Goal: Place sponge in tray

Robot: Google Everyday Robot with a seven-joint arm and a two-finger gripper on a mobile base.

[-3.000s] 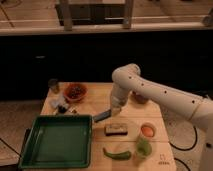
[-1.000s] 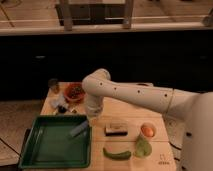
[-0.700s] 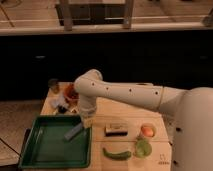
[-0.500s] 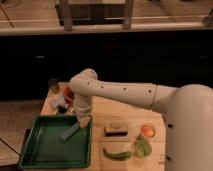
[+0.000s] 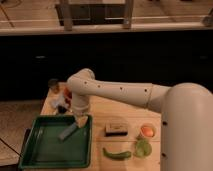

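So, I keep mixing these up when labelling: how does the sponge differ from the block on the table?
The sponge is plain blue-grey; the block is cream on top with a dark bottom layer. The sponge sits over the green tray, tilted, right below the gripper; the block lies flat on the wooden table, right of the tray. The sponge looks thinner than the block. Both are small rectangular pads.

Right of the gripper (image 5: 79,119), a cream-topped block (image 5: 116,129), an orange fruit (image 5: 147,131) and a green pepper (image 5: 117,154) lie on the wooden table (image 5: 100,109).
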